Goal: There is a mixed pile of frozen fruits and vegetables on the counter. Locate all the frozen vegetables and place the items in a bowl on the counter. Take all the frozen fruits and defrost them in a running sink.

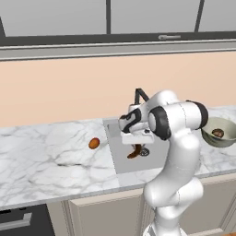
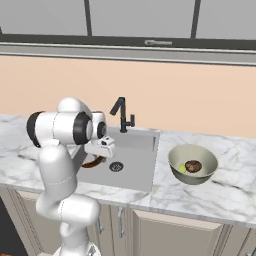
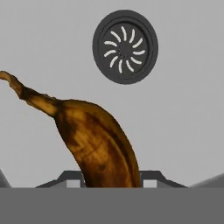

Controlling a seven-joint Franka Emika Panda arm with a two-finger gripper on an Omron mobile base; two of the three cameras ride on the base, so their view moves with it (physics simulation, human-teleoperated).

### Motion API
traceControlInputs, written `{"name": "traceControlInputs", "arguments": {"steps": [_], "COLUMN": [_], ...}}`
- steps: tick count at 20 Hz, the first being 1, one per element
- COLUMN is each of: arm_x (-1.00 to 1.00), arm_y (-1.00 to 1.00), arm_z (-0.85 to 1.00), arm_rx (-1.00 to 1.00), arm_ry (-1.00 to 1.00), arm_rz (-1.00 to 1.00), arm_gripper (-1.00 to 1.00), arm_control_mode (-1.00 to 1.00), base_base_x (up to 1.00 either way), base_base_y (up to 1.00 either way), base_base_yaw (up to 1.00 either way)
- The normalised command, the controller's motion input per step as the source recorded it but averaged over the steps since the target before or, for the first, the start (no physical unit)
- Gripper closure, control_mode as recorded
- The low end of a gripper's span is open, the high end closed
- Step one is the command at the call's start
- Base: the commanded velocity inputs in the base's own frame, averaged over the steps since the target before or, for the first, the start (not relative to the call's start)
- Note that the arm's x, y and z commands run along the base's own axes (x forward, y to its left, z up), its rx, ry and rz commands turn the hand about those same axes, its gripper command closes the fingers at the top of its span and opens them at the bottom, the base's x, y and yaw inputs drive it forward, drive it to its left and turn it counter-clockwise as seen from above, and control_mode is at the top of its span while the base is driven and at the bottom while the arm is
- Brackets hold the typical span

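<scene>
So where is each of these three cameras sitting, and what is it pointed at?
Left base view: behind the arm's left, looking down over the sink; the white arm rises lower right.
Right base view: behind its right, same sink, bowl beside it; the arm rises lower left.
Hand view: on the hand, looking along the tool at the banana-shaped piece and drain.
Both base views share sink, faucet, bowl.

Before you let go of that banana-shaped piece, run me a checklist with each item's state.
1. Curved brown piece sits between the gripper fingers: ok.
2. Piece hangs over the sink basin, near the drain: ok.
3. Faucet running: cannot tell, no water visible.
4. Brown ball and green piece in the bowl: ok.
5. Orange ball moved to the sink: not ok, it lies on the counter.
</scene>
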Motion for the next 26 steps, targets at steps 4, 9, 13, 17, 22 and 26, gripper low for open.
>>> {"name": "traceControlInputs", "arguments": {"steps": [4, 9, 13, 17, 22, 26], "arm_x": [0.19, 0.24, 0.2, 0.1, 0.05, 0.05], "arm_y": [-0.17, -0.08, -0.06, 0.0, 0.0, 0.0], "arm_z": [-0.35, -0.32, -0.3, -0.27, -0.23, -0.23], "arm_rx": [0.0, 0.0, 0.0, 0.0, 0.0, 0.0], "arm_ry": [-0.01, -0.03, -0.01, 0.0, 0.0, 0.0], "arm_rz": [0.0, 0.0, 0.0, 0.0, 0.0, 0.0], "arm_gripper": [1.0, 1.0, 1.0, 1.0, 1.0, 1.0], "arm_control_mode": [-1.0, -1.0, -1.0, -1.0, -1.0, -1.0], "base_base_x": [0.0, 0.0, 0.0, 0.0, 0.0, 0.0], "base_base_y": [0.0, 0.0, 0.0, 0.0, 0.0, 0.0], "base_base_yaw": [0.0, 0.0, 0.0, 0.0, 0.0, 0.0]}}
